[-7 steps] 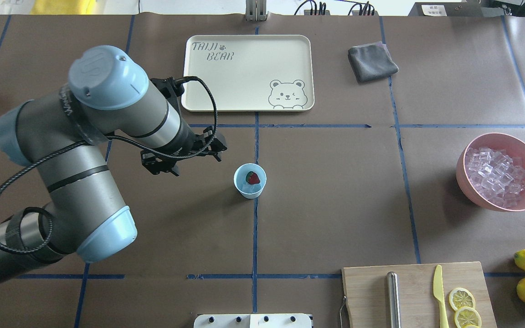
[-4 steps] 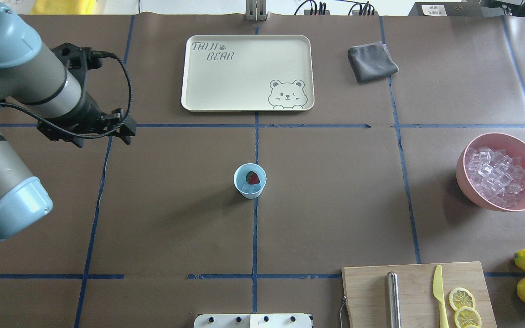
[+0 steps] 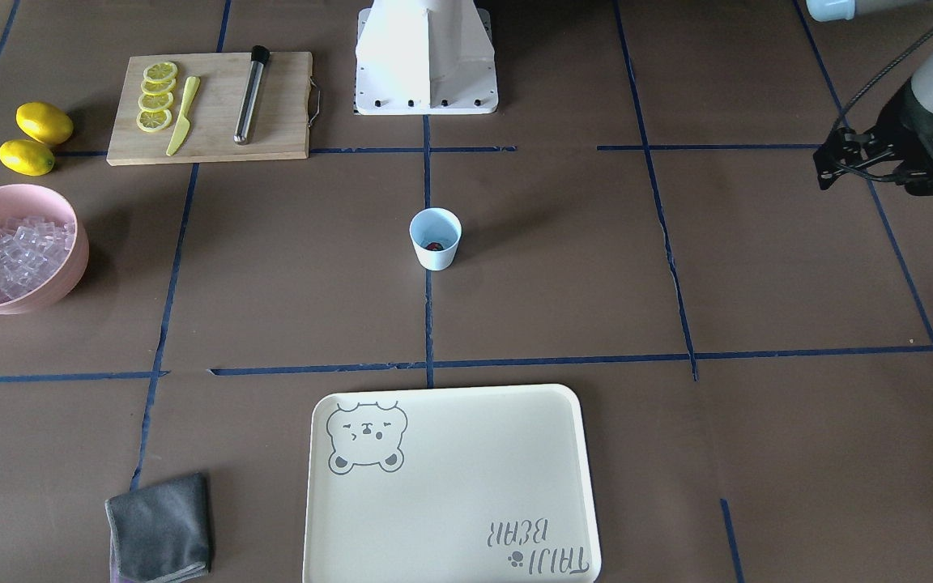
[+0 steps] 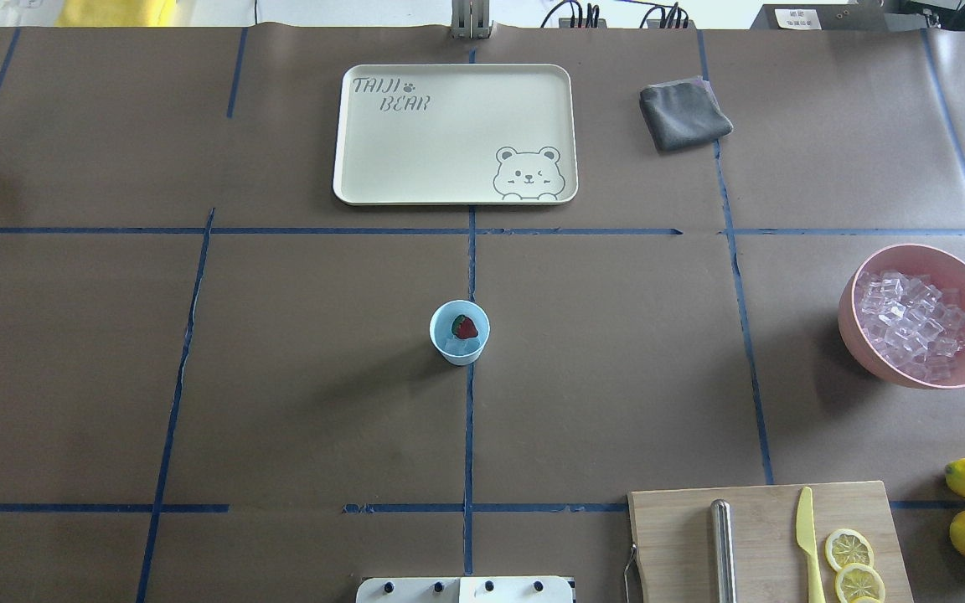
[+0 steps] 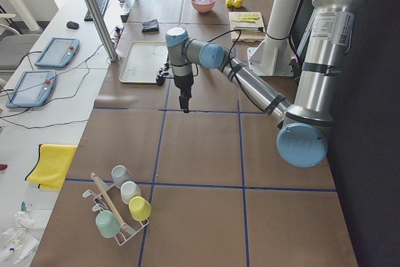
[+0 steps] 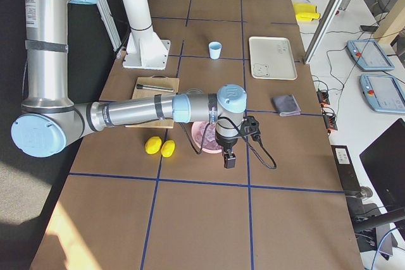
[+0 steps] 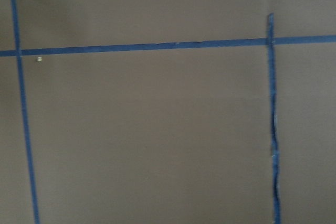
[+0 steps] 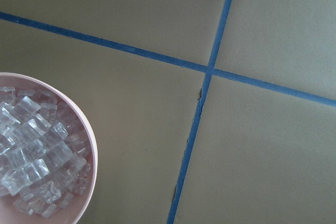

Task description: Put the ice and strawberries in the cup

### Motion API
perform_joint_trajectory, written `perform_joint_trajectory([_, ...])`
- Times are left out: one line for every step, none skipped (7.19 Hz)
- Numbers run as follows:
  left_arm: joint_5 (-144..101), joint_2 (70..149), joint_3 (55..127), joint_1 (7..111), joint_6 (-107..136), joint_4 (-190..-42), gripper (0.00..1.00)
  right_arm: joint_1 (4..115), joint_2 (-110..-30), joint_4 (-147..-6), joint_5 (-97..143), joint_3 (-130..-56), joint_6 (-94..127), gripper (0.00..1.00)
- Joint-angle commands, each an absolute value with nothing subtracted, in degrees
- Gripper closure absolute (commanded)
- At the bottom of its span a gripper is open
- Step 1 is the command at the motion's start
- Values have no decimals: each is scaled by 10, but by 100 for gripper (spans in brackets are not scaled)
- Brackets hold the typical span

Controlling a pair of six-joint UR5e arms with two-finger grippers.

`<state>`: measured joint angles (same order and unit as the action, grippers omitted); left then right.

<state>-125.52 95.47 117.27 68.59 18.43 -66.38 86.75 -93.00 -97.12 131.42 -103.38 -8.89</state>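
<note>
Overhead and front views face each other steeply, sharing the cup [image 4: 460, 359] mid-frame. Side views look along the counter [image 5: 200, 148]; wrist views sit close above it.

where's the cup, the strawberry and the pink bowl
cup [image 3: 435, 256]: exterior front-facing view, on its white outer wall
strawberry [image 4: 467, 327]: overhead exterior view, on its red body, inside the cup
pink bowl [image 4: 960, 268]: overhead exterior view, on the bare inner wall near the far rim

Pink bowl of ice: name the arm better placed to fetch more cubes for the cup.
Right. The right gripper hangs beside the pink bowl, ice in its wrist view; the left gripper is at the opposite end of the table.
</note>
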Motion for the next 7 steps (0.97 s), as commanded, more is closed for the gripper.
perform_joint_trajectory([-1281,913,1072,783,-2,-670,0,881,-913,-971,1361,-1007,-89,0])
perform_joint_trajectory([-1298,914,1013,829,-89,-673,0,895,-910,-971,1388,-992,-89,0])
perform_joint_trajectory([-1299,913,980,853,-115,-676,0,896,-910,-971,1396,-986,-90,0])
perform_joint_trajectory([-1303,912,955,868,-116,-698,0,903,-910,-971,1397,-975,-90,0])
perform_joint_trajectory([-1323,911,936,879,-114,-711,0,905,-910,-970,1397,-971,-91,0])
perform_joint_trajectory([-1329,912,933,880,-112,-720,0,908,-910,-970,1397,-971,-91,0])
perform_joint_trajectory([-1329,910,925,880,-112,-739,0,912,-910,-970,1397,-969,-92,0])
